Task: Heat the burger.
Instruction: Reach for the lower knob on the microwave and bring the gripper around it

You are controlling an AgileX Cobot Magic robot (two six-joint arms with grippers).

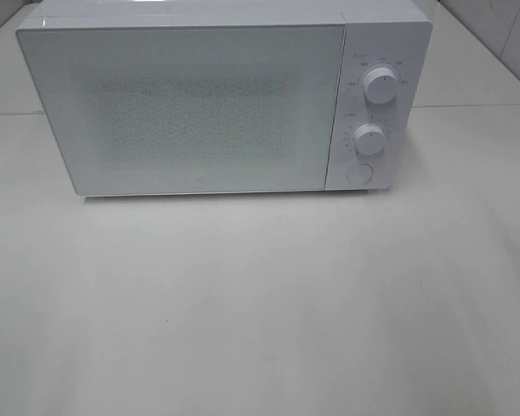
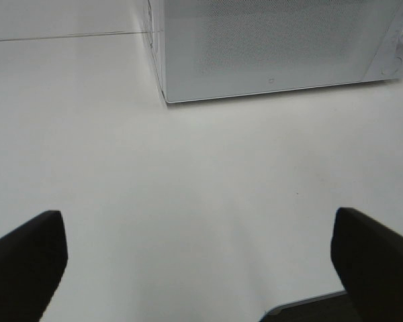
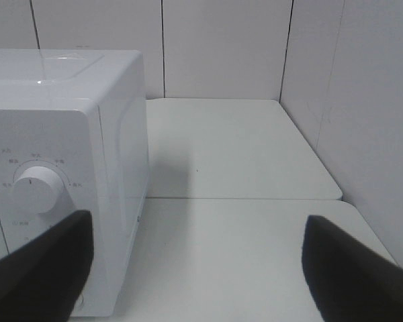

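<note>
White table (image 1: 260, 329) fills the scene, and nothing lies on the part of it in front of the microwave (image 1: 199, 104).

On the left, the left gripper (image 2: 196, 231) hangs over the bare table with its two dark fingers spread wide and nothing between them. From there it looks at the left front corner of the microwave.

The door (image 1: 191, 108) is closed, and its frosted panel does not let one see inside. The burger appears in none of the views. It may be behind this door, but I cannot tell. This is the first risk, I think: if the timer is started without checking, the microwave could run empty.

To the right of the door are the upper knob (image 1: 381, 87), the lower knob (image 1: 369, 139) and a round button (image 1: 360, 172), one under the other and close together. The knobs are smooth and white, so fingers could slip on them or take the wrong one. A hard push could also slide the microwave back on the smooth table.

On the right, the right gripper (image 3: 198, 228) is held open and empty beside the control panel. The wall (image 3: 363, 134) stands near this side, so the right arm has little room to swing.
</note>
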